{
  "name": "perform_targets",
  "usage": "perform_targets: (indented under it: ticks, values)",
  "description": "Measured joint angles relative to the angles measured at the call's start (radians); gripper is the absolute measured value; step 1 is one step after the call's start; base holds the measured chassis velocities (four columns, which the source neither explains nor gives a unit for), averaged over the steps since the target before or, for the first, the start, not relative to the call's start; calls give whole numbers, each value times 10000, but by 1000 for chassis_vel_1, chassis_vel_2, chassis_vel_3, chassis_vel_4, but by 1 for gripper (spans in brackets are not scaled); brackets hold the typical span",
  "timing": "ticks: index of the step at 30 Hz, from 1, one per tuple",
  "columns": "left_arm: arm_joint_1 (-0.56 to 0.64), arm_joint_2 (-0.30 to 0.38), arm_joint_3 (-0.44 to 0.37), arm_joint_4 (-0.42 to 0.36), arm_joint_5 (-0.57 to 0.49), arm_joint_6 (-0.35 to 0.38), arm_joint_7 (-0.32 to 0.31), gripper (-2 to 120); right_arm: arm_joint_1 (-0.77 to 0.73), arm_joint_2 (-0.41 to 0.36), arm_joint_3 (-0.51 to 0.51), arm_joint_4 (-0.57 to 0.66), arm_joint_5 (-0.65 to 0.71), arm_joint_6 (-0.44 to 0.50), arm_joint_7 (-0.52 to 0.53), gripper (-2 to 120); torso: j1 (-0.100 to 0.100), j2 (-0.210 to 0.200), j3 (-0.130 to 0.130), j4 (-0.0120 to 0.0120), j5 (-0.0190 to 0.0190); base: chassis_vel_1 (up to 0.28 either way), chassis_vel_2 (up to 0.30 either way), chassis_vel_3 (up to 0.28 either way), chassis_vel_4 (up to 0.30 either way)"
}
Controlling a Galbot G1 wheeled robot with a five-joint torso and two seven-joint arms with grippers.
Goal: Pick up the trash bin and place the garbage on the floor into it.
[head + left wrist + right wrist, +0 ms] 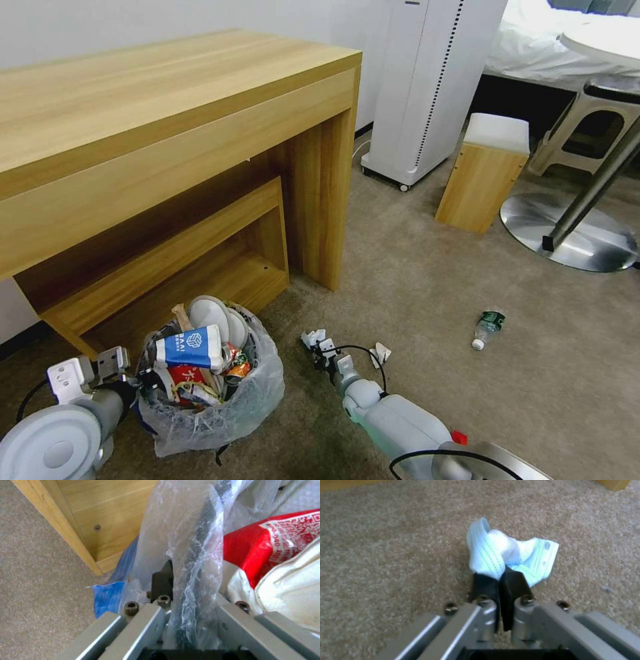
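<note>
Over beige carpet (427,293), right claw (501,576) pinches a face mask (510,552); left claw (180,580) clamps bin rim (200,555).

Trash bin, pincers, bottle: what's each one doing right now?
trash bin: upright on the carpet, stuffed full.
left pincer: shut on the trash bin's rim.
right pincer: shut on a crumpled face mask, low over the carpet.
bottle: lying on its side, capped.
white scrap: loose on the carpet.
</note>
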Motion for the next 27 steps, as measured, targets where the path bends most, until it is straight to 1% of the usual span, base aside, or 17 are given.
perform_targets:
  ticks: [3, 6, 7, 9, 10, 11, 12, 13, 14, 15, 17, 18, 20, 21, 22, 25, 27]
  values:
    - [2, 32, -24, -8, 1, -18, 0, 0, -26, -27, 22, 76, -22, 24, -4, 0, 0, 0, 0, 0, 0, 0, 0, 0, 0]
    - [1, 116, -62, -63, -77, -23, -20, 0, -122, -277, 175, 707, -82, 162, -36, 0, 0, 0, 0, 0, 0, 0, 0, 0, 0]
    - [1, 116, -62, -63, -77, -23, -20, 0, -122, -277, 175, 707, -82, 162, -36, 0, 0, 0, 0, 0, 0, 0, 0, 0, 0]
    - [-3, 178, -102, -91, -185, -22, -55, 0, -203, -584, 353, 1496, -92, 285, -64, 0, 0, 0, 0, 0, 1, 0, 0, 0, 0]
    - [-14, 227, -129, -102, -273, -23, -105, 0, -279, -911, 562, 2355, -104, 535, -207, 0, 0, 0, -1, -1, 2, 0, 0, 0, 0]
    - [-14, 227, -129, -102, -273, -23, -105, 0, -279, -911, 562, 2355, -104, 535, -207, 0, 0, 0, -1, -1, 2, 0, 0, 0, 0]
    - [-20, 247, -147, -103, -332, -23, -142, 0, -328, -1142, 724, 2910, -186, 948, -363, 0, 0, 0, 0, 0, 2, 0, 0, 0, 0]
    - [-30, 257, -153, -103, -398, -23, -164, 0, -373, -1423, 1041, 3545, -348, 1713, -947, 0, 0, 0, 0, -1, 1, 0, 0, 0, 0]
    - [-30, 257, -153, -103, -398, -23, -164, 0, -373, -1423, 1041, 3545, -348, 1713, -947, 0, 0, 0, 0, -1, 1, 0, 0, 0, 0]
    - [-37, 258, -153, -103, -416, -23, -168, 0, -376, -1530, 1165, 3782, -387, 2002, -1283, 0, 0, 0, 0, 0, 1, 0, 0, 0, 0]
    - [-92, 268, -143, -98, -504, -23, -207, 0, -325, -1991, 1478, 4779, -235, 2935, -2670, 0, 1, 0, 0, -1, 0, 0, 0, 0, 0]
    - [-92, 268, -143, -98, -504, -23, -207, 0, -325, -1991, 1478, 4779, -235, 2935, -2670, 0, 1, 0, 0, -1, 0, 0, 0, 0, 0]
    - [-151, 296, -120, -119, -705, -13, -309, 0, -116, -2446, 1527, 5925, 311, 3295, -3832, 0, 0, 0, 0, -1, 1, 0, 0, 0, 0]
    - [-163, 312, -121, -130, -758, -12, -332, 0, 4, -2621, 1505, 6385, 524, 3309, -4267, 0, 0, 0, -1, -1, 0, 0, 0, 0, 0]
    - [-163, 312, -121, -130, -758, -12, -332, 0, 4, -2621, 1505, 6385, 524, 3309, -4267, 0, 0, 0, -1, -1, 0, 0, 0, 0, 0]
    - [-192, 336, -128, -112, -903, -9, -411, 0, 415, -2835, 1157, 7578, 1156, 3123, -4826, 0, 0, 0, 0, -1, 0, 0, 0, 0, 0]
    - [-202, 317, -128, -82, -909, -10, -431, 0, 523, -2832, 1028, 7839, 1358, 2963, -4831, 0, 0, 0, 0, 0, 0, 0, 0, 0, 0]
